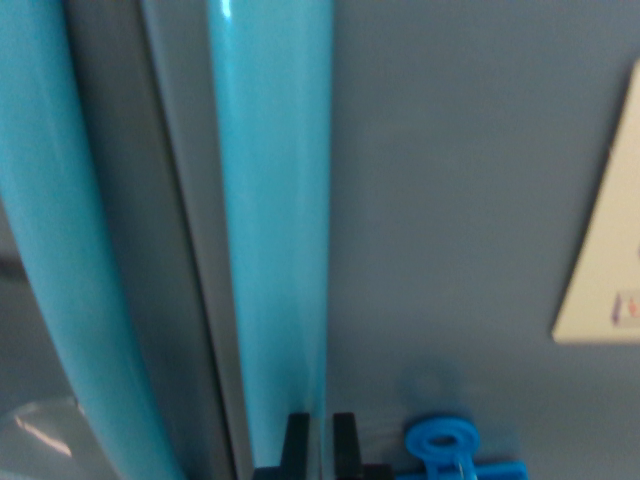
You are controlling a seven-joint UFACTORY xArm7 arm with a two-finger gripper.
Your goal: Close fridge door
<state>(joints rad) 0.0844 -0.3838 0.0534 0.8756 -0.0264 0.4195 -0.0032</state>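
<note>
End effector pressed up against the fridge door

The end effector (pixel 320 440) sits at the frame's bottom edge, its fingers slightly apart with the edge of the blue handle visible between them. The grey fridge door (pixel 450 200) fills the view directly ahead; its blue handle (pixel 272 200) runs lengthwise up from the fingertips.

The fridge door (pixel 470 200) fills the wrist view's right as a flat, pale grey panel, seen very close and slightly blurred. A glossy turquoise handle (pixel 272 230) runs top to bottom along its left edge. Left of it lies a dark grey seam (pixel 150 250), then a second turquoise handle (pixel 55 250) curving toward the bottom.
</note>
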